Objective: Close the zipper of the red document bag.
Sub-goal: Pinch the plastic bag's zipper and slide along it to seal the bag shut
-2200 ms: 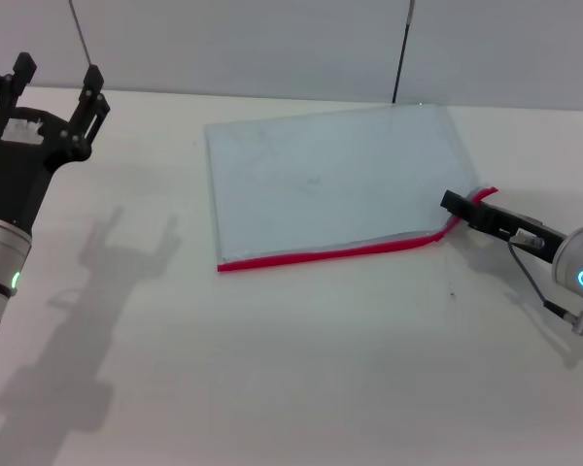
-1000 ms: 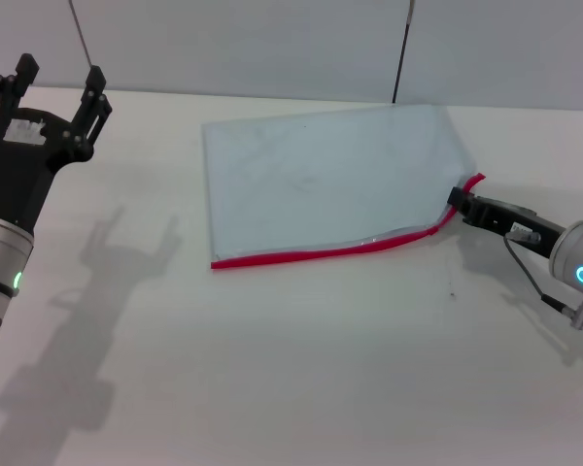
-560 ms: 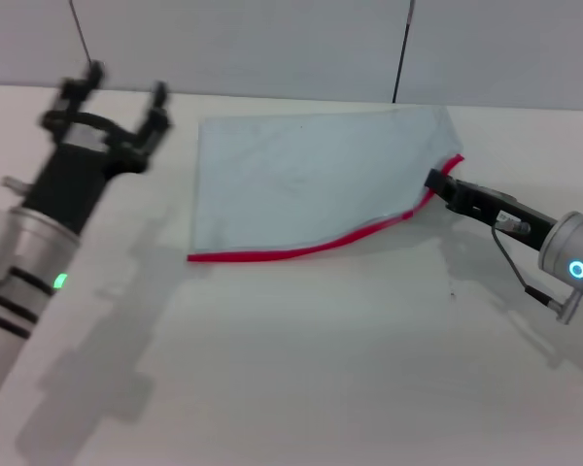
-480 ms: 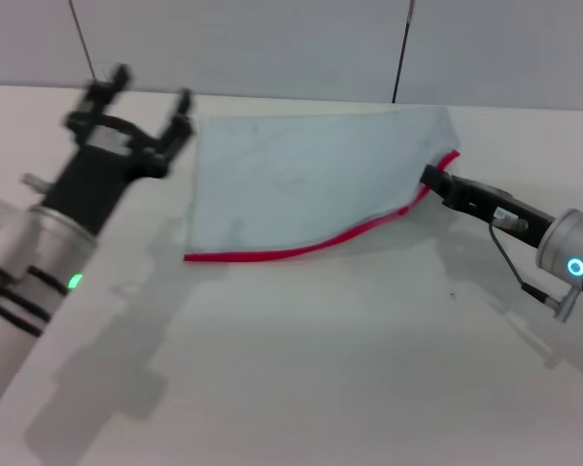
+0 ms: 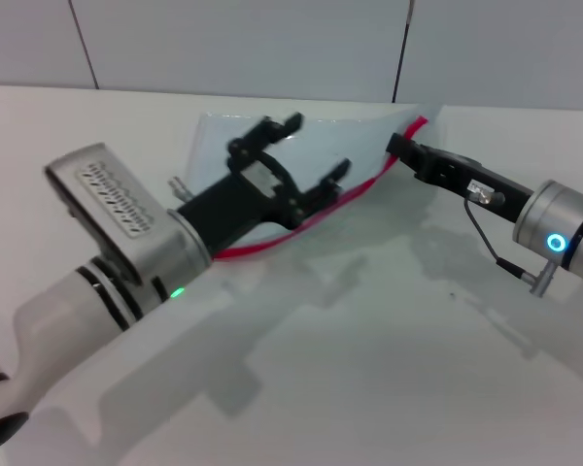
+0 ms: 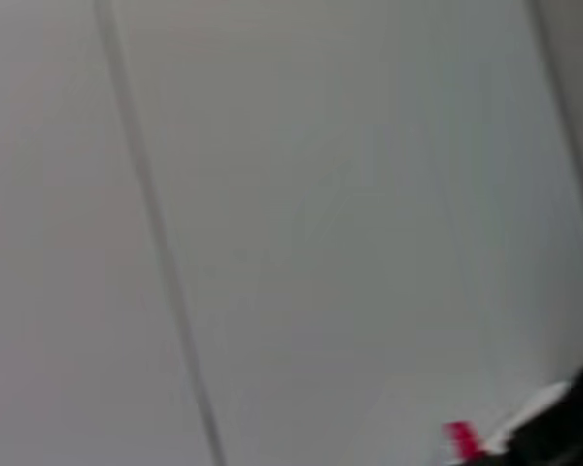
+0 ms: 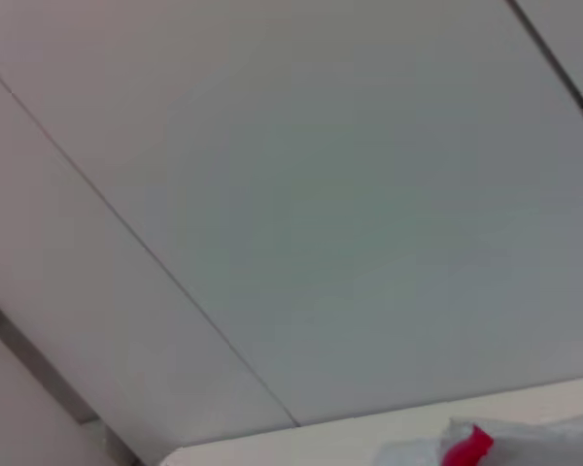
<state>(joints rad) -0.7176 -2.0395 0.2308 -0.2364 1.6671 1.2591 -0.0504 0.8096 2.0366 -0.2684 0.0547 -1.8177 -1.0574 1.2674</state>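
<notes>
The red document bag point(image 5: 355, 131) lies at the back of the white table in the head view, its right corner raised off the surface. The zipper point(image 5: 243, 250), a thin red strip, runs along the near edge and climbs to that raised corner. My right gripper point(image 5: 400, 148) is shut on the zipper's right end. My left gripper point(image 5: 318, 146) hovers open over the bag's middle, hiding part of the bag and the red strip. The zipper's red tip point(image 7: 466, 447) shows in the right wrist view, and a red scrap of zipper point(image 6: 459, 439) shows in the left wrist view.
The white table point(image 5: 369, 369) stretches wide in front of the bag. A grey panelled wall point(image 5: 272, 49) stands right behind the table's far edge. My left arm's forearm point(image 5: 126, 252) crosses the table's left half.
My left arm has swung from the far left to above the bag's middle. The right gripper has pulled the red corner back, left and upward, and the bag has shifted left and bent.
</notes>
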